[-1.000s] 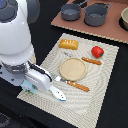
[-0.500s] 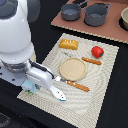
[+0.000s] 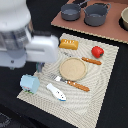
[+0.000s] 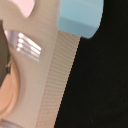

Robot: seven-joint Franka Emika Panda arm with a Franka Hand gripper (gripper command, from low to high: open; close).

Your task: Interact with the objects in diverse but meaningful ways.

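Observation:
A light blue-green carton (image 3: 30, 83) sits on the striped mat's near corner at the exterior view's left; it also shows in the wrist view (image 4: 80, 17). A white-and-blue tube piece (image 3: 56, 92) lies beside it. The bread loaf (image 3: 69, 44) and red tomato (image 3: 97, 51) lie at the mat's far side. My gripper (image 3: 40, 64) hangs blurred above the mat, over and a little beyond the carton. Its fingers are not distinct, and nothing shows between them.
A tan plate (image 3: 73, 68) lies mid-mat, with an orange-handled fork (image 3: 72, 83) in front of it and another orange-handled piece (image 3: 91, 61) beyond it. The fork's tines show in the wrist view (image 4: 25, 44). Two grey pots (image 3: 84, 11) stand on a brown board behind. Black table surrounds the mat.
The arm's hand has lifted up and away from the mat's near corner. The light blue carton now shows uncovered there.

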